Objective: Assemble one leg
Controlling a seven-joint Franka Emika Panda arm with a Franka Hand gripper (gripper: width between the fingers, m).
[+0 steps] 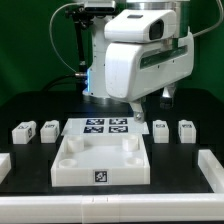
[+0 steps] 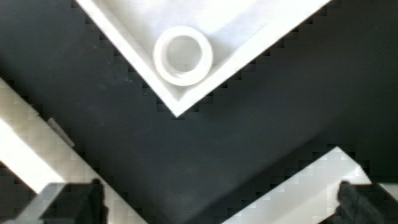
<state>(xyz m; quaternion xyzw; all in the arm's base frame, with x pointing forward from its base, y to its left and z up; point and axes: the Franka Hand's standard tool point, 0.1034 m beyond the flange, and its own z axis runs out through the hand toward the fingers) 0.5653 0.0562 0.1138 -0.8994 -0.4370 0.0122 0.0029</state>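
Leg [image 1: 161,130] nearest the arm [image 1: 145,55] stands on the black table [image 1: 175,158], at 3 o'clock from the marker board [image 1: 107,126] and free of the gripper [image 2: 214,200]. In the wrist view the fingers [image 2: 63,205] are spread wide, with dark tabletop and parts of the white rails between them. Beyond them lies a white corner of the tray-like piece [image 2: 249,30], with a round socket [image 2: 183,52] set close to its two straight edges. The corner's tip points toward the gap between the fingers, and a band of bare table keeps them apart.

In the exterior view the arm hangs over the far half of the table and hides the fingertips. The tray-like piece lies at 6 o'clock from the marker board, just beside it. A second leg [image 1: 186,130] sits beside the first, farther toward 3 o'clock. Two more, the third leg [image 1: 49,128] and the fourth leg [image 1: 22,131], sit at 9 o'clock. Open black table separates each pair from the tray-like piece. A white rail [image 1: 110,212] bounds the table at 6 o'clock, with similar white edges at 3 and 9 o'clock.

The printing that shows is black-and-white squares: four on the marker board, a square marker [image 1: 100,177] on the tray-like piece's near wall, and dark patches on the leg faces, too small to read.
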